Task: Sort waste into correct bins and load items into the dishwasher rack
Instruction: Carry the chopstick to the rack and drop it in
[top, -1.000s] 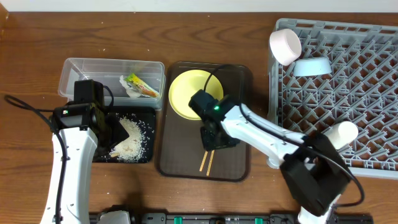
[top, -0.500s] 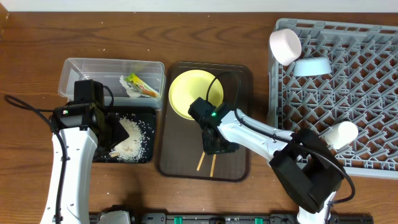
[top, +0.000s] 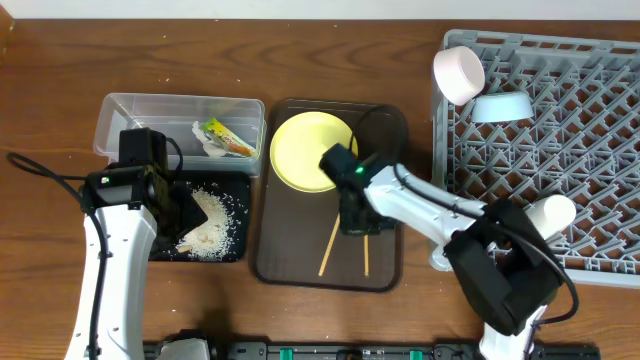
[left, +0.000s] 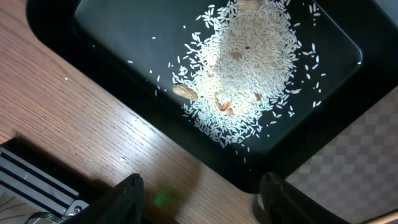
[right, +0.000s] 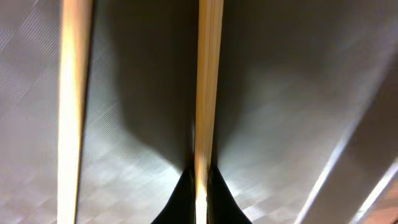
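My right gripper (top: 356, 226) is shut on one wooden chopstick (right: 208, 93) over the dark brown serving tray (top: 290, 265). That chopstick (top: 365, 255) points toward the front edge. The second chopstick (top: 329, 250) lies on the tray to its left, also seen in the right wrist view (right: 73, 106). The yellow plate (top: 305, 150) sits at the tray's back. My left gripper (left: 202, 196) is open and empty above the black tray (top: 228, 245) that holds white rice crumbs (left: 242, 62). The snack wrapper (top: 225, 137) lies in the clear tub (top: 130, 108).
The grey dishwasher rack (top: 590, 150) stands at the right with a white bowl (top: 457, 72), a light blue bowl (top: 502, 105) and a pale cup (top: 553, 213) on it. Bare wooden table (top: 300, 60) lies behind the trays.
My right gripper has shifted right on the serving tray. The chopsticks, which lay close together, now lie apart, with the right one held in the jaws. The left arm has not moved.
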